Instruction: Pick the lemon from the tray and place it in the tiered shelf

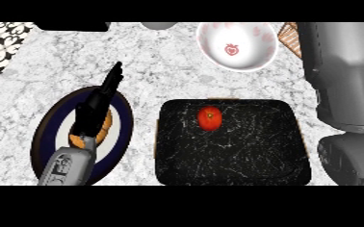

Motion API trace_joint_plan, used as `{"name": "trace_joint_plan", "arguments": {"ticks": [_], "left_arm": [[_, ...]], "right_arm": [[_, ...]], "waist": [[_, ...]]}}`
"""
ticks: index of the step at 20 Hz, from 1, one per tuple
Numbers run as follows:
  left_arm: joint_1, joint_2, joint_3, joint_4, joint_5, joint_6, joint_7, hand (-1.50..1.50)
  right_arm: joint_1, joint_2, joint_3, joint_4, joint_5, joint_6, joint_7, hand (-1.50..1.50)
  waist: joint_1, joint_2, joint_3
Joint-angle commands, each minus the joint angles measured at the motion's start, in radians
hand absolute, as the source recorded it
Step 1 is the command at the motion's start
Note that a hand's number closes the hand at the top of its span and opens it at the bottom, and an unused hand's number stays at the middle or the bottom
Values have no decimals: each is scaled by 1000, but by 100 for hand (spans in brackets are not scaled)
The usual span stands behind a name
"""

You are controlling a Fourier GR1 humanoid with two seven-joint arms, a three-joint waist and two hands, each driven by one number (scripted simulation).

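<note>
The table (163,67) looks like speckled grey-white stone. The tray (235,158) is black with fine white veins, marble-like. The bowl (250,32) appears glazed, white and smooth. The red fruit (210,118) has smooth skin.

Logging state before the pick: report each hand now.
Left hand: open, fingers straight, over the plate.
Right hand: not in view.

bare counter (186,84) between tray (165,142) and bowl (213,41), plate (122,130) at left
</note>
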Motion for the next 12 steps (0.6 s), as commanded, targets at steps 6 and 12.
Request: {"name": "trace_joint_plan", "arguments": {"ticks": [6,12], "left_arm": [[23,-28,-20,3,-26,21,-17,0],[31,-2,9,8,-5,-8,-57,0]], "right_arm": [[-14,-85,-45,91,59,-18,84,150],[13,-150,-96,151,73,-55,67,150]], "waist": [[-11,-1,1],[-4,4,1]]}}
